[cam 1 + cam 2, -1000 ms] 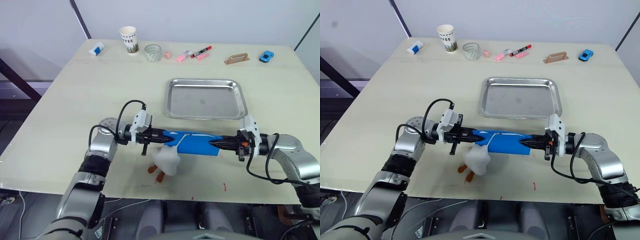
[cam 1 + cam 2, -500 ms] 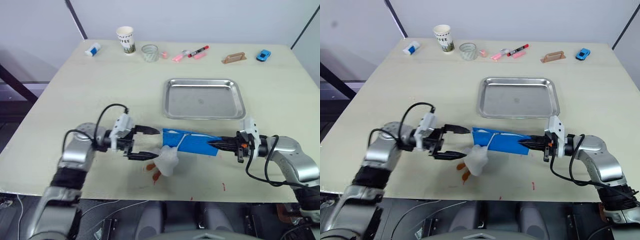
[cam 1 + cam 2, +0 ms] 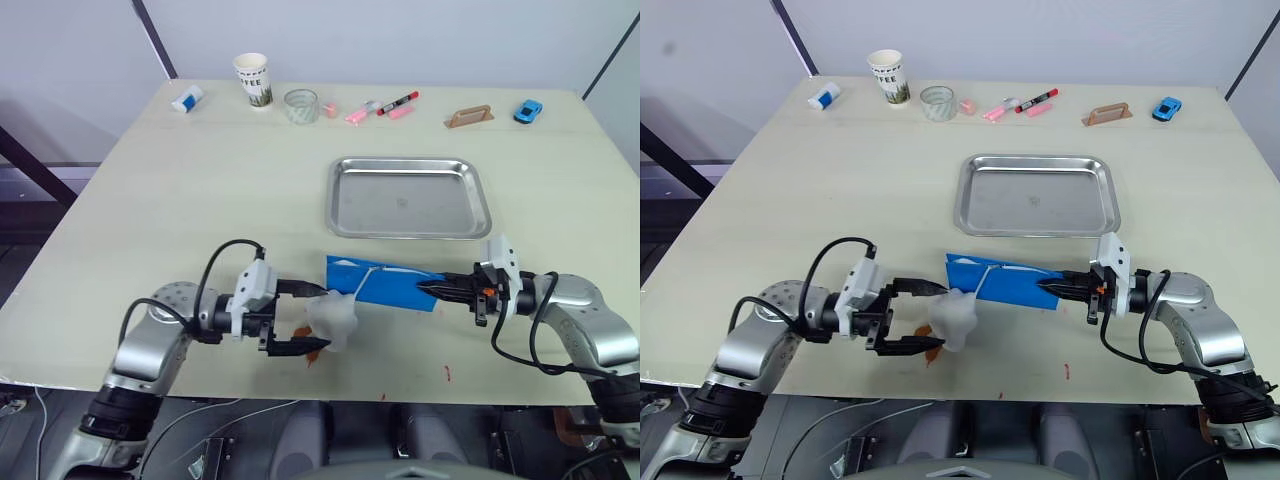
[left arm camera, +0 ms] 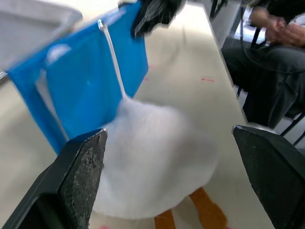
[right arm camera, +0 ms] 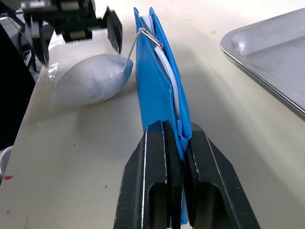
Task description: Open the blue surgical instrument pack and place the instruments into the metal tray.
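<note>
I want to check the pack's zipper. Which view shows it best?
The right wrist view: the right gripper is shut on the blue pack, zipper edge facing the camera. The left wrist view shows its flat face; the eye views show it small, from above.

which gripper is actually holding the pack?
The right gripper, shut on the blue surgical instrument pack's edge. The left gripper is open around the white plush toy.

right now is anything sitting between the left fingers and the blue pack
Yes. A white plush toy lies against the near-left end of the blue surgical instrument pack, tied to its zipper by a cord. The open left gripper straddles the toy, so it stands between the fingers and the pack.
</note>
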